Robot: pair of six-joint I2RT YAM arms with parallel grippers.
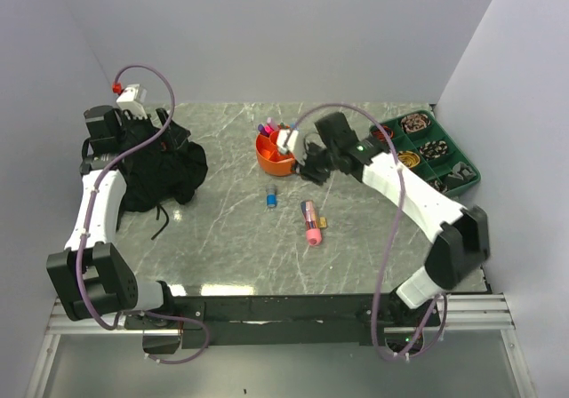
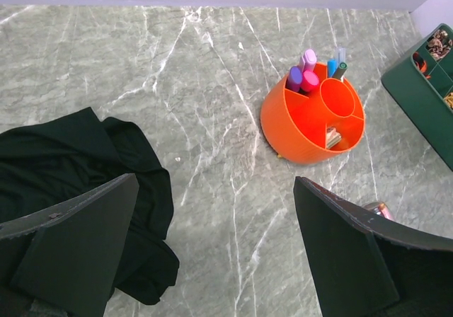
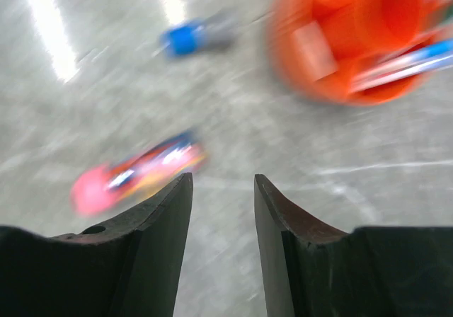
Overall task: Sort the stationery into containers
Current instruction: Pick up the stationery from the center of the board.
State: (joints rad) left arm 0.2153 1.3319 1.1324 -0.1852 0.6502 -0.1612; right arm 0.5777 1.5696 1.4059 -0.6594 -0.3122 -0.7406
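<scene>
while most pens stand in the far compartments of the orange holder [image 2: 311,129], three items lie on the table [image 1: 222,238] near it: a blue piece [image 1: 270,197] and, nearer and to its right, a pink marker [image 1: 311,225] with a small yellow piece beside it. the right gripper [image 3: 223,179] hangs just right of the holder, fingers a narrow gap apart and empty, aimed toward the marker, probably the next pick. the left gripper [image 2: 216,179] hovers at far left over the black cloth [image 1: 164,167], fingers wide apart, out of the way.
</scene>
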